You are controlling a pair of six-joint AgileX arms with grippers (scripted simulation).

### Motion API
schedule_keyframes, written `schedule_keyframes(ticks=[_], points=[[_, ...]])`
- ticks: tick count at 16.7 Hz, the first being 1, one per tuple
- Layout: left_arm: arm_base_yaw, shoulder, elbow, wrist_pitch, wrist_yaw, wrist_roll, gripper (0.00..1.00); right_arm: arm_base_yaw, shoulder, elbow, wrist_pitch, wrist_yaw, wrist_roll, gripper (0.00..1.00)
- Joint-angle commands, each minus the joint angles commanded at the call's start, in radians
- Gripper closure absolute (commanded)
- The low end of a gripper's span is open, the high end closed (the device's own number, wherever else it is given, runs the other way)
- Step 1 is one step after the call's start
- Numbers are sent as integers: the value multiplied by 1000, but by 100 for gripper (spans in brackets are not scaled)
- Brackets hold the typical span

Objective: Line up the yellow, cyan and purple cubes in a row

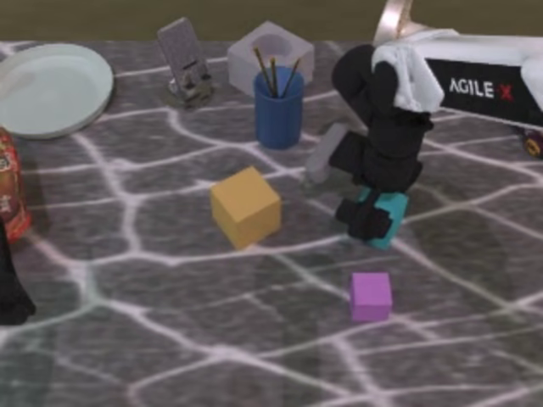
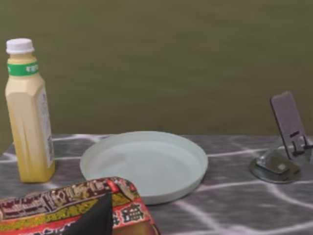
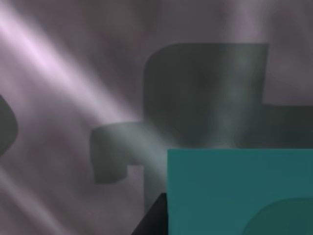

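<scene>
The right gripper (image 1: 373, 216) has its fingers clamped on the cyan cube (image 1: 392, 222), right of the yellow cube (image 1: 245, 206); set it level beside yellow, purple cube (image 1: 371, 296) nearer.

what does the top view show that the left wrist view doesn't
Only the top view shows the three cubes: the yellow cube, the purple cube, and the cyan cube under the right gripper. It also shows the blue cup and the grey block.

Only the left wrist view shows a yellow bottle with a white cap.

Both show the pale plate, the phone stand and the red packet.
</scene>
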Motion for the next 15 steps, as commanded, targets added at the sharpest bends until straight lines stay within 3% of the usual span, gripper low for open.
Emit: schedule_keyframes(ticks=[8,15], points=[[0,0,0,0,0,0,0,2,-27,16,-28,-9,9,100],[0,0,0,0,0,0,0,12,-91,157,-236,-10,6,100]])
